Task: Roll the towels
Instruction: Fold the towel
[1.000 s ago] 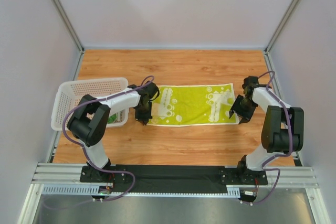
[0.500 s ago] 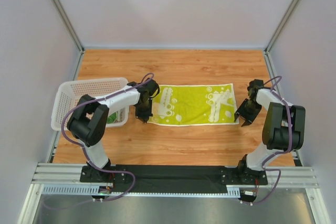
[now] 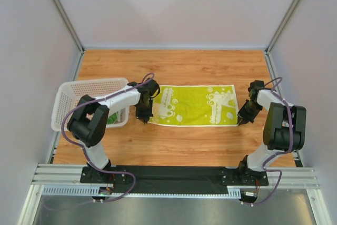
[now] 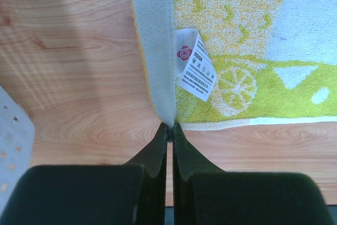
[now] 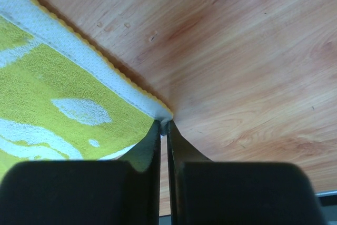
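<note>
A lime-yellow towel (image 3: 192, 105) with white prints lies spread flat across the middle of the wooden table. My left gripper (image 3: 143, 119) is shut on its near-left corner; in the left wrist view the fingertips (image 4: 169, 128) pinch the pale hem of the towel (image 4: 237, 51) beside its white care label (image 4: 196, 64). At the other end, my right gripper (image 3: 241, 121) is shut on the near-right corner. The right wrist view shows that gripper (image 5: 164, 125) clamping the tip of the yellow-edged towel (image 5: 52, 93). A green patch (image 3: 111, 119) shows inside the basket; what it is cannot be told.
A white mesh basket (image 3: 68, 110) stands at the table's left edge, close beside my left arm; its corner (image 4: 13, 140) shows in the left wrist view. Grey walls enclose the table on the left, back and right.
My right gripper has shifted a little toward the near-right corner of the towel and closed on it from open. The left gripper has stayed shut on its corner.
</note>
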